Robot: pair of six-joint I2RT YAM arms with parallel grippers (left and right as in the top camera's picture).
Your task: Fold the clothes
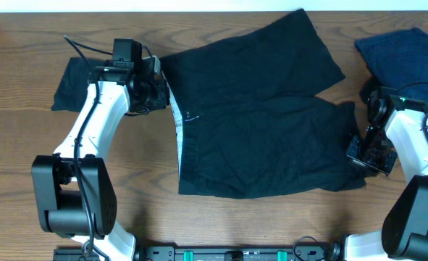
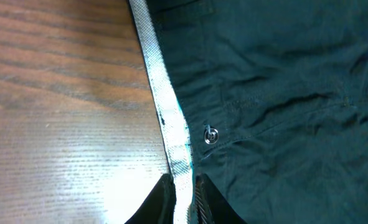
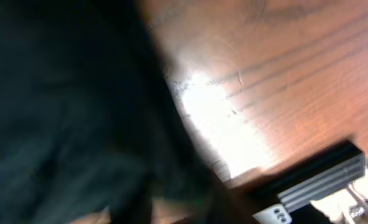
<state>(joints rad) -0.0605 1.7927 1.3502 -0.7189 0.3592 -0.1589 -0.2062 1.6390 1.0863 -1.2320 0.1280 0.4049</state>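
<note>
Where the left end effector (image 2: 185, 202) nears the cloth, its two dark fingers (image 2: 162, 204) stand almost together, one on each side of a pale grey-white strip (image 2: 165, 106), closing above it. That strip is the inner waistband of the black shorts (image 1: 264, 130). It runs away from the end effector along the garment's edge, with bare wood on one side and dark, softly creased fabric on the other. Just past the fingers, on the fabric side, sits a small metal stud (image 2: 211, 135).

From overhead, the shorts lie spread flat between the two arms, their legs reaching toward the right end effector (image 1: 366, 152), which sits at the hem of the nearer leg. Its wrist view is smeared with blur, so I cannot tell how far it is open or whether it has hold of anything. Beyond it, at the counter's far corner, lies a navy garment (image 1: 405, 51). Behind the left end effector, on the side away from the shorts, a small dark garment (image 1: 72, 83) lies flat.

The counter (image 1: 271, 225) is brown wood with clear grain, and it shows a bright glare near both end effectors. A thin pale band runs along its far edge.
</note>
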